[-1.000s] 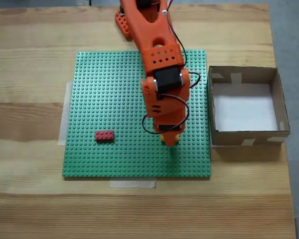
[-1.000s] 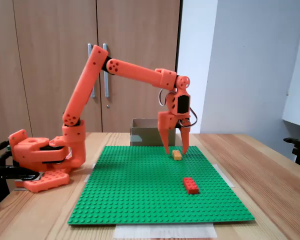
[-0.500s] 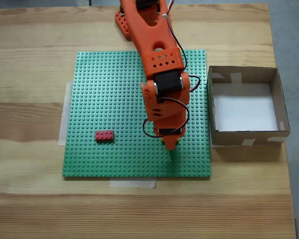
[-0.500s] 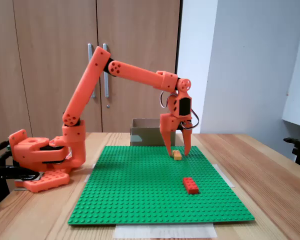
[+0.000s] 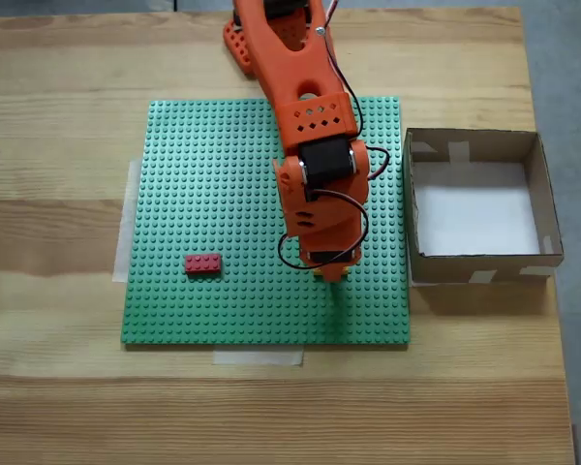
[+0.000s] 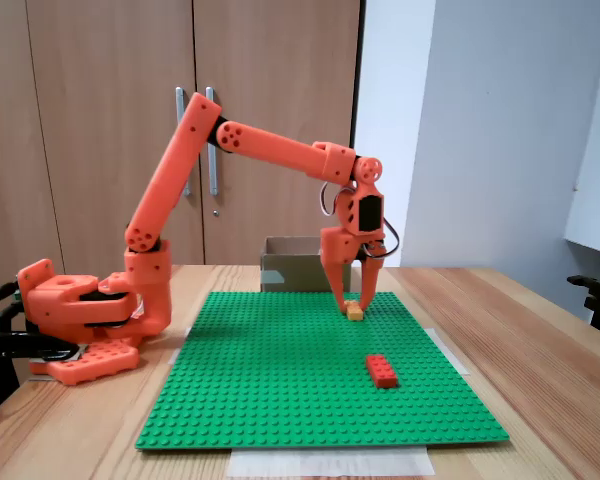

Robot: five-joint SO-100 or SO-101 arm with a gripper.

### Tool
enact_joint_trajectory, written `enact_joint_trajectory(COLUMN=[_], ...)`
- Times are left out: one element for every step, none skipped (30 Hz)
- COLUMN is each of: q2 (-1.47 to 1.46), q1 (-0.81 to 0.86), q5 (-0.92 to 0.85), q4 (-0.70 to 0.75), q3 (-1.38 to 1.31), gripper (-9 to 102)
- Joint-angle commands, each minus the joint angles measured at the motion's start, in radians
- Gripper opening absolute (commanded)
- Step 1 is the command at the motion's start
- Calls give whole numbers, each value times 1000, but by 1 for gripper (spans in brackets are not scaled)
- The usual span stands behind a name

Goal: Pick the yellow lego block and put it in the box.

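arm (image 6: 180,170): orange plastic | black servos (wrist) | black cables | perforated cover, possibly vents

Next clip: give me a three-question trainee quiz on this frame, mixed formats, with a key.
1. True or false: the yellow lego block already lies inside the box.
2. Which colour is the brick lying apart from the gripper on the green baseplate: (a) blue, (b) red, (c) white?
3. In the side-on fixed view, what sits between the gripper's fingertips?

Key: 1 false; it rests on the baseplate. 2 (b), the red brick. 3 the yellow lego block.
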Motion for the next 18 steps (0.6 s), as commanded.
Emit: enact_joint_trajectory(q2=[35, 37, 51, 58, 67, 78, 91, 104, 121, 137, 152, 167, 183, 198, 215, 233, 250, 270], q1=[-3, -3, -3, -3, -3, -3, -3, -3, -3, -5, -5, -5, -5, -6, -6, -6, -5, -5], q5=[-18, -25, -32, -34, -35, -38, -40, -40, -41, -41, -41, -41, -40, -38, -38, -38, -38, -41], q4=[-9, -9, -20, -21, -29, -37, -41, -44, -46, -44, -40, -35, -28, -21, -12, -6, 2, 5], q3=[-11, -9, 8, 15, 26, 37, 48, 58, 67, 75, 81, 84, 86, 86, 86, 86, 87, 92], gripper=[8, 7, 6, 6, 5, 4, 4, 4, 3, 3, 3, 3, 3, 3, 3, 2, 2, 2])
